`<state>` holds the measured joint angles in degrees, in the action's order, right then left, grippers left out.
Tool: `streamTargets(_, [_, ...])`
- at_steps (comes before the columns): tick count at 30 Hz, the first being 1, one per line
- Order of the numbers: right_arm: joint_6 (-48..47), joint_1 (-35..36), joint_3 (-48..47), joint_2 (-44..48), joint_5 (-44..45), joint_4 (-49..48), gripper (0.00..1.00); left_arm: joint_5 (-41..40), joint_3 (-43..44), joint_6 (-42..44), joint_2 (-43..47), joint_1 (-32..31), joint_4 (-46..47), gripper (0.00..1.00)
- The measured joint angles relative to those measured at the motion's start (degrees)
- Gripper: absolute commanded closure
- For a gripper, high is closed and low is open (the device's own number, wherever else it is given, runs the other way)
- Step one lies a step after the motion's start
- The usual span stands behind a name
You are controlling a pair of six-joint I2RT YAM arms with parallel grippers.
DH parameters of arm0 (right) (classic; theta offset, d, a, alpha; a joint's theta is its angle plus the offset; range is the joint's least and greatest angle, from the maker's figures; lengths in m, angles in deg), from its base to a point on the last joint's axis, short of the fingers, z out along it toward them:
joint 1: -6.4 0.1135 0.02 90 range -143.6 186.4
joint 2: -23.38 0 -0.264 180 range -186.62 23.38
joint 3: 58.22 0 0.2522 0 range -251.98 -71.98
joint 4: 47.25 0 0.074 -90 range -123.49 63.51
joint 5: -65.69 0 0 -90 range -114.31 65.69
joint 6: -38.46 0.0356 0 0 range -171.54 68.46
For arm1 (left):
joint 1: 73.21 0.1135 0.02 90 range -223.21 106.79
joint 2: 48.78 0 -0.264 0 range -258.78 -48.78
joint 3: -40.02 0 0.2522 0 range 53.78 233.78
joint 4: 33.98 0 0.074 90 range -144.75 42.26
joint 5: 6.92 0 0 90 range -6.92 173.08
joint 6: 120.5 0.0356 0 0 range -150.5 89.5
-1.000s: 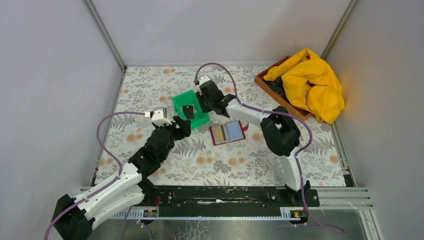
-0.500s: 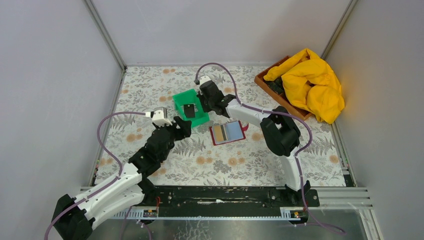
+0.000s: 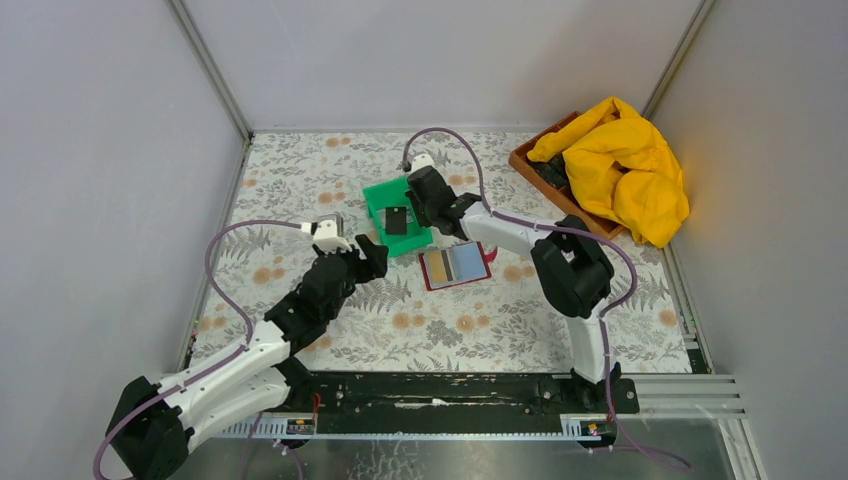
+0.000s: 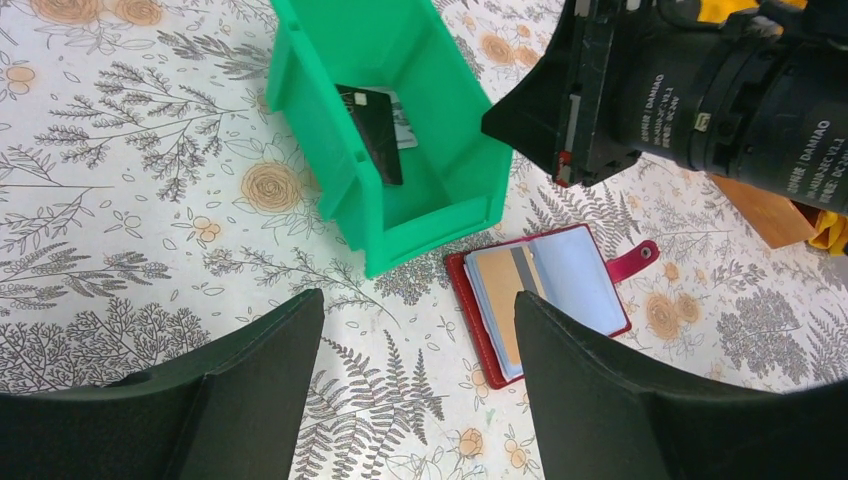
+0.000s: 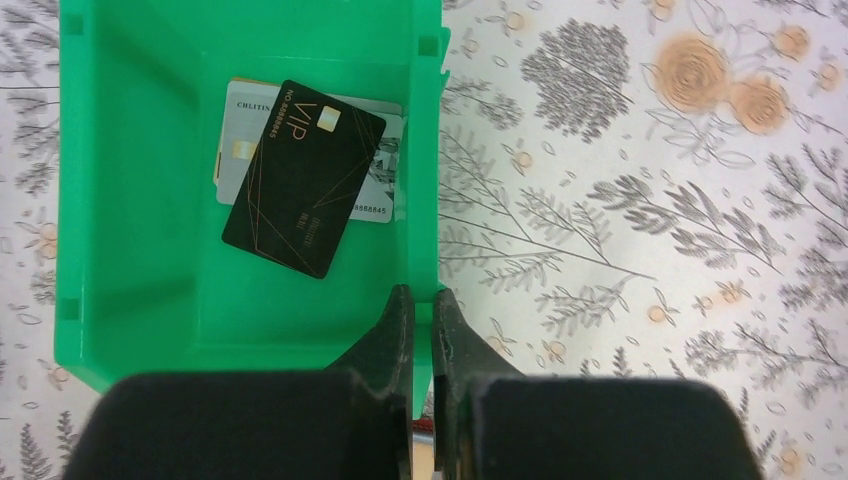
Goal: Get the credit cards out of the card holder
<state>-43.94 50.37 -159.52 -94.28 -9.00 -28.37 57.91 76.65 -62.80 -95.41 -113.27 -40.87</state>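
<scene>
Green bin [image 3: 372,200] sits upper centre of the top view, with a black card [image 5: 303,178] lying on a grey card [image 5: 238,140] inside it. We see the red wallet [image 3: 470,262] open flat on the desk [image 3: 300,180], just right of and below the bin, with a tan card [image 4: 495,300] still in its sleeve.

Right claw [image 5: 420,300] is pinched on the bin's wall, one finger inside and one outside. Left claw [image 4: 418,300] is spread wide and holds nothing, hovering lower left of the bin.

We judge the cards light, stiff, slick and snug in the sleeve, so grip the exposed short edge. The wallet is light too and likely slides, so pin it down with the other claw.

Versus the earlier frame, the bin has shifted right and turned a bit, and the right arm moved with it. The wallet is unchanged.
</scene>
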Motion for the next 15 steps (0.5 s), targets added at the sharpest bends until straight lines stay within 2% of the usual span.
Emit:
streamTargets(10, [4.6, -1.5, 2.9, 3.1, 9.4, 4.8, 1.0, 2.2, 0.0, 0.0, -2.2, 0.0, 1.7, 0.23])
streamTargets(11, [5.2, -1.8, 3.1, 3.2, 9.8, 5.0, 0.95, 2.4, 0.0, 0.0, -2.4, 0.0, 1.9, 0.23])
streamTargets(15, [6.9, -2.8, 3.8, 3.5, 11.0, 4.6, 0.59, 3.6, 0.0, -0.2, -3.7, 0.0, 3.1, 0.23])
